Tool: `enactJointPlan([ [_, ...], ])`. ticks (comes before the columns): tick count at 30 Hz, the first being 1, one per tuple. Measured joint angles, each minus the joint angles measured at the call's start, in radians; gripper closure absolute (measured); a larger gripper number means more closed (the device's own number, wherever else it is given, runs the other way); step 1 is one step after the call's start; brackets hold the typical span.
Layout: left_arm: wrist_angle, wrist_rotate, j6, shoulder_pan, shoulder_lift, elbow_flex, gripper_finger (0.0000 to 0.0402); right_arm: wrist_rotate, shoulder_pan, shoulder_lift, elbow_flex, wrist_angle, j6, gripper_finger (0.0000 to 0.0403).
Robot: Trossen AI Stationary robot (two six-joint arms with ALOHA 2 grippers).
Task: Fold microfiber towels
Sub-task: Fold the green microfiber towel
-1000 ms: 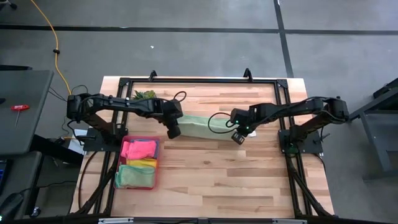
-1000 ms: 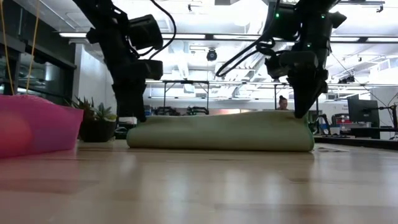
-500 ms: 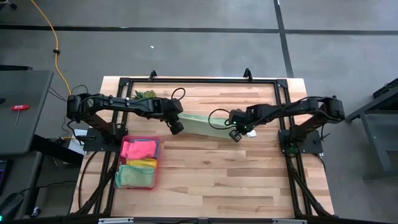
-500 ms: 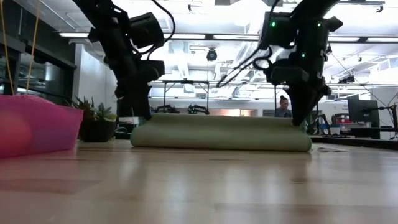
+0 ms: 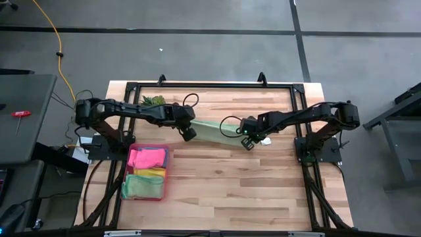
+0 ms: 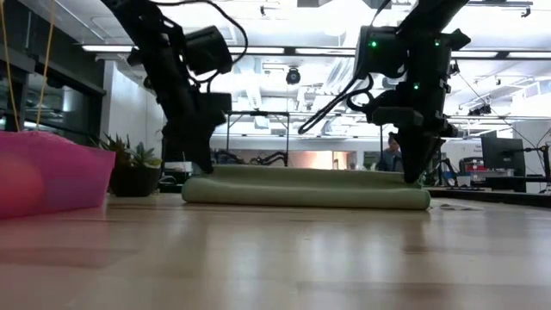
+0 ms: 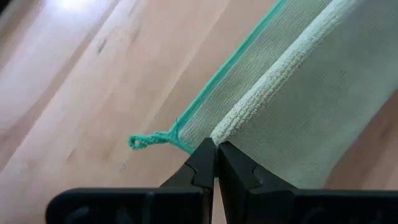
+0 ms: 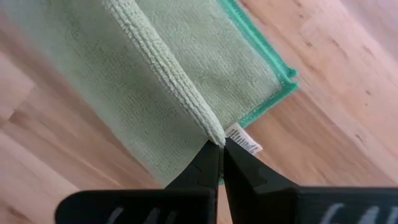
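**Mid-fold on the pale green towel, both corners pinched**

The pale green towel (image 5: pixel 214 129) lies on the wooden table (image 5: pixel 263 191) between the two arms, toward the far side. The left gripper (image 7: pixel 216 163) is closed tight on the folded edge at one end, and the right gripper (image 8: pixel 221 158) is closed on the same edge at the other end, right by the white tag (image 8: pixel 245 140). The pink tray (image 5: pixel 164 172) with the other towels sits near the left front.

My take: move both ends together at the same height, so the fold lands square on the teal hem (image 7: pixel 211 87). Let go only once it's flat.
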Motion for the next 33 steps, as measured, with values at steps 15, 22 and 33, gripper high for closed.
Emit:
enactJointPlan([
  [15, 0.044, -0.073, 0.0, -0.002, 0.051, -0.001, 0.0398, 0.037, 0.0, 0.0, 0.0, 0.029, 0.046, 0.0402],
  [22, 0.046, -0.115, 0.0, 0.0, 0.051, -0.001, 0.037, 0.09, -0.006, 0.0, 0.0, 0.032, 0.039, 0.0369],
  [33, 0.017, -0.151, 0.098, 0.057, 0.035, 0.007, 0.0267, 0.185, -0.095, -0.017, 0.032, -0.011, -0.087, 0.0208],
])
